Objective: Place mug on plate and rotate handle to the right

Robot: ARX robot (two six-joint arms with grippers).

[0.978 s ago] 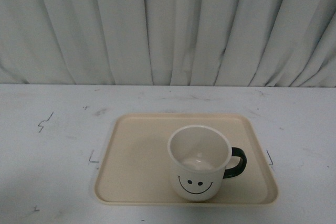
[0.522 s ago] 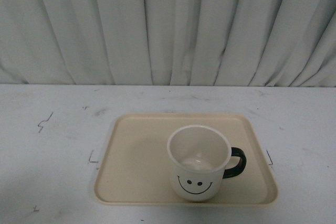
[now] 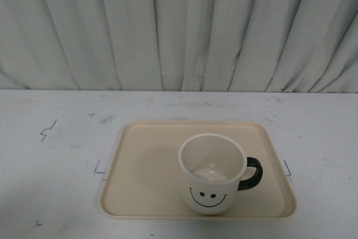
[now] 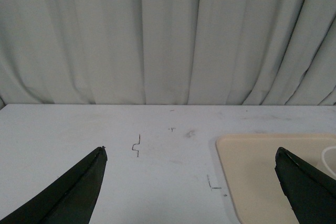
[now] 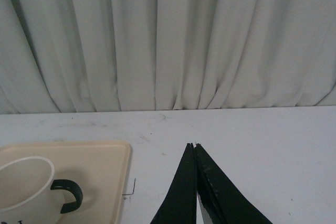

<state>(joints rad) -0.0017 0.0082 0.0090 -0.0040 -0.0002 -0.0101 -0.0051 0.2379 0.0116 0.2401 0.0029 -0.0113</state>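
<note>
The white round mug with a black smiley face (image 3: 212, 174) is seen upright on the beige rectangular plastic tray (image 3: 145, 166), its black loop handle (image 3: 250, 173) turned right, so the task is judged complete. The left hand (image 4: 191, 182) is spread wide and the right hand (image 5: 195, 182) pressed closed on nothing, both clear of the mug over the pale surface (image 3: 50, 155).

white smiley mug (image 3: 212, 173) upright on beige plate (image 3: 143, 166), handle (image 3: 251, 173) right.

Nothing has visibly changed across the front views: the mug (image 3: 213, 173) sits at the same spot on the plate (image 3: 140, 166), handle (image 3: 251, 173) pointing right as before
</note>
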